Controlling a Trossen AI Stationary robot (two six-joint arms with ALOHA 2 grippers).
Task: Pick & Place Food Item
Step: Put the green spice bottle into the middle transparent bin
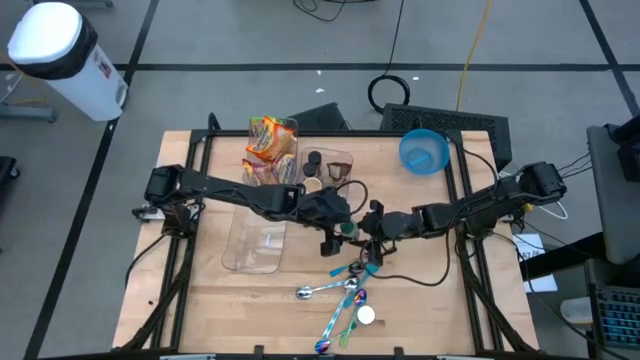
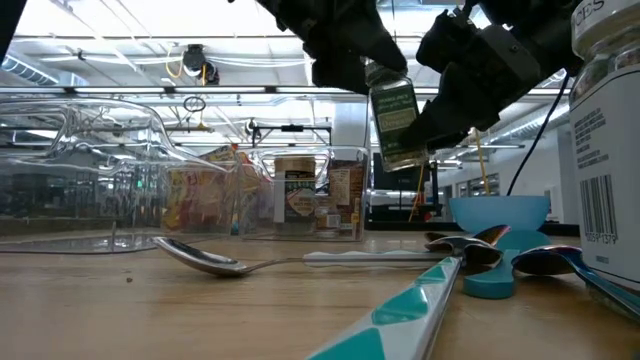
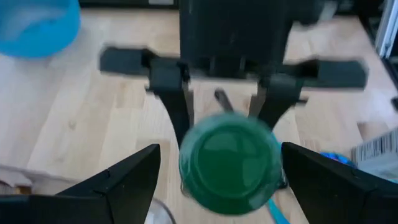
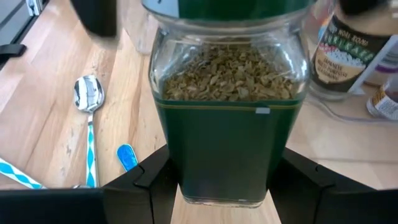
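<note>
A glass spice jar (image 4: 227, 118) with a green label, dried herbs inside and a green lid (image 3: 229, 163) hangs above the middle of the table (image 1: 420, 310), with my right gripper (image 4: 227, 158) shut on it. In the low view the jar (image 2: 394, 118) is well off the tabletop, roughly upright. My left gripper (image 3: 219, 149) comes from the table's left and is open. Its two fingers stand on either side of the lid without touching it. From above, both grippers meet at the jar (image 1: 350, 228). My right gripper pinches the jar's lower body (image 4: 175, 174) between its two fingers, one on each side of the green label. The fingers come from the table's right, slanting down. The jar is lifted clear of the table, its lid end pointing away from this gripper, toward the left gripper.
A clear plastic tub (image 1: 255, 240) lies left of centre. Behind it two clear bins hold snack bags (image 1: 270, 150) and small jars (image 1: 315, 165). A blue bowl (image 1: 424, 150) stands at the back right. Several spoons (image 1: 335, 290) and a white-labelled jar (image 2: 600, 150) lie near the front.
</note>
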